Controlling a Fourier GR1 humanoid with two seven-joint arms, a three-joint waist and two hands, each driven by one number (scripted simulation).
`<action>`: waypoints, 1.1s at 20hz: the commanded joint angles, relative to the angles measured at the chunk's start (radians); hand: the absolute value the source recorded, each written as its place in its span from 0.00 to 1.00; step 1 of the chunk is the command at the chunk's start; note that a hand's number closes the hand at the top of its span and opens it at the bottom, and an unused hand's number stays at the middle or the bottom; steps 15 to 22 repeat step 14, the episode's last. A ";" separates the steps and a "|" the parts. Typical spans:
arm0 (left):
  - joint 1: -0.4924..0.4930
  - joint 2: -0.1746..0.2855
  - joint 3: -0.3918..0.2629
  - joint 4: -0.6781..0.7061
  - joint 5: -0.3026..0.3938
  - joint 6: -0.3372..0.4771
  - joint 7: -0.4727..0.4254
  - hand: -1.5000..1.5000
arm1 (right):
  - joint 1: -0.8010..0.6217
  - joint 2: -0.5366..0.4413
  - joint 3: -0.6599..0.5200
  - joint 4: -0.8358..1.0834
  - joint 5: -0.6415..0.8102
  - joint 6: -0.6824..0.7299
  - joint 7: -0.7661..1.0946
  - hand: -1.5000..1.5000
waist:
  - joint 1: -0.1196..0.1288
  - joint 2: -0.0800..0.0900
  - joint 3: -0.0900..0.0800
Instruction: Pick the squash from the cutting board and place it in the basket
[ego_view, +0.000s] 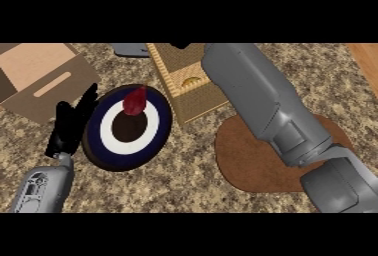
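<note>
The squash (190, 82) seems to lie in the basket (171, 65) near the surface's (184, 192) far edge. The board (244, 167) looks bare, so only withdrawal remains. The right hand (181, 45) barely shows, and I cannot tell its state. The left hand (70, 125) rests, fingers apart.

Speckled brown-grey stone counter (184, 186) — a strip of pale wood (365, 59) at the upper right
</note>
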 joint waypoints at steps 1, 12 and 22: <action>0.012 -0.022 -0.005 0.014 -0.014 0.025 -0.009 0.50 | 0.048 -0.062 -0.042 -0.060 -0.009 -0.098 -0.020 0.00 | -0.022 -0.008 0.001; 0.049 0.017 0.033 0.011 -0.001 0.004 -0.029 0.50 | 0.336 -0.264 -0.122 -0.343 -0.094 0.012 0.008 0.00 | -0.052 -0.018 0.001; 0.084 -0.032 -0.016 -0.062 -0.027 0.036 0.028 0.50 | 0.401 -0.312 -0.137 -0.446 -0.122 0.052 0.019 0.00 | -0.055 -0.022 0.001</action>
